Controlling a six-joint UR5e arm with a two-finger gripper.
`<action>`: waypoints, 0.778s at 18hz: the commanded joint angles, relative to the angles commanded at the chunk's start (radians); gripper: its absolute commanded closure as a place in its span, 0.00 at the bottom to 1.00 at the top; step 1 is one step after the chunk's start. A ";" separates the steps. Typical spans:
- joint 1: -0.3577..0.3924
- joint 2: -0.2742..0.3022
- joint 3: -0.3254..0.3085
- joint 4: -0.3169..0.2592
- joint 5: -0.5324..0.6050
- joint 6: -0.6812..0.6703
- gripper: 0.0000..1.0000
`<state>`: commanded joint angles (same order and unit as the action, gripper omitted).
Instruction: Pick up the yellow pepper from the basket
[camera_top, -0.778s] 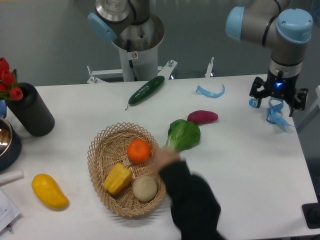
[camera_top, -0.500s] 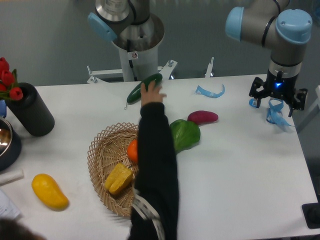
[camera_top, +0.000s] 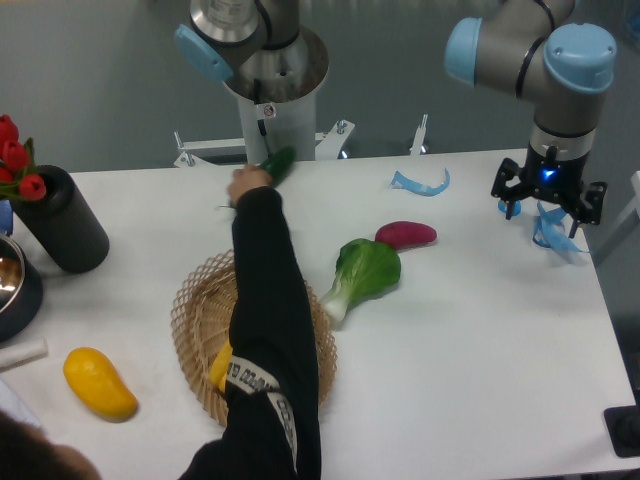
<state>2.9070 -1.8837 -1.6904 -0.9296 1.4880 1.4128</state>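
**Two robot arms, one basket, a sleeve across the pepper**

One white table (camera_top: 480, 330) fills the view under a grey wall. One robot arm (camera_top: 520, 50) bends in from the upper right, and a second one (camera_top: 270, 90) stands at the table's far edge. One person's arm in a black sleeve (camera_top: 265, 330) reaches up from the bottom edge across the basket (camera_top: 190, 330), the hand (camera_top: 248, 182) closed on a cucumber (camera_top: 280, 160) near the far edge.

The basket sits left of centre. The sleeve covers most of it. Only a sliver of the pepper (camera_top: 219, 368) shows inside, at the sleeve's left side.

Around it: one black vase (camera_top: 65, 230) with red tulips (camera_top: 15, 155) at the left edge, one yellow mango (camera_top: 98, 382) front left, one bok choy (camera_top: 365, 272) just right of the basket, one purple sweet potato (camera_top: 406, 234) beyond it. Two blue ribbons: one (camera_top: 420, 184) mid-back, one (camera_top: 552, 228) under the gripper (camera_top: 546, 198).

The gripper hangs over the far right corner, well apart from the basket, fingers spread and holding nothing. The table's right front is bare.
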 joint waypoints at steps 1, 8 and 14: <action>-0.006 0.003 -0.011 0.000 -0.017 -0.003 0.00; -0.074 0.012 -0.043 0.021 -0.086 -0.173 0.00; -0.176 0.025 -0.066 0.054 -0.088 -0.305 0.00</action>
<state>2.7307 -1.8592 -1.7564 -0.8759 1.4005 1.1077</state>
